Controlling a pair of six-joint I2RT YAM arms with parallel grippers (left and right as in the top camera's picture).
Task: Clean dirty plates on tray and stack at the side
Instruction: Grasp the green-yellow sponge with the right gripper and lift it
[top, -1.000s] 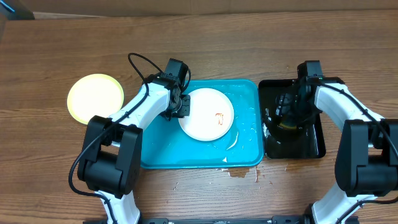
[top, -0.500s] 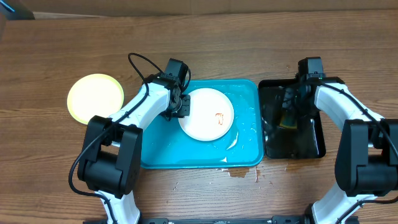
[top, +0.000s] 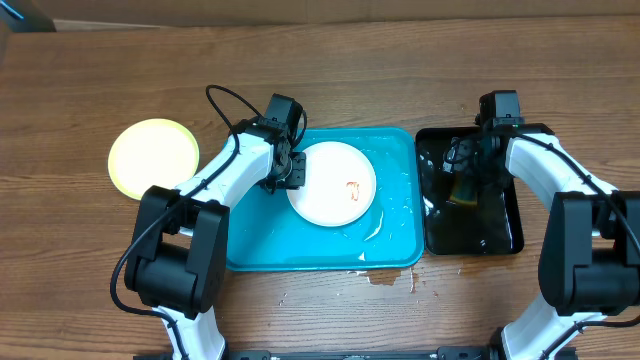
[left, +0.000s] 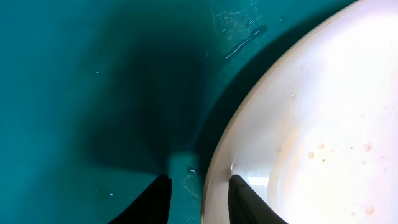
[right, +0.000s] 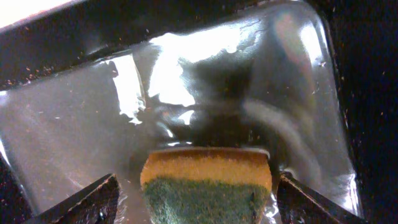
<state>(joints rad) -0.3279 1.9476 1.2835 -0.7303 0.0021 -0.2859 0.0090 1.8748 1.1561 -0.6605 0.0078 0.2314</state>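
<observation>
Overhead: two round plates are visible. One white plate (top: 332, 183) with an orange smear lies in the turquoise tray (top: 400, 240), centre frame. One yellow-green plate (top: 153, 157) lies left on the wood-grain tabletop (top: 400, 70), with open room around it. The left gripper (top: 290, 168) is at the white plate's left edge. The right gripper (top: 462, 162) is over the black tray (top: 505, 235). Left wrist: narrowly spread fingers (left: 155, 202) straddle the plate rim without pinching it. Right wrist: widely spread fingers (right: 93, 199) flank one yellow-and-green sponge (right: 205, 186) on wet, glossy plastic.
</observation>
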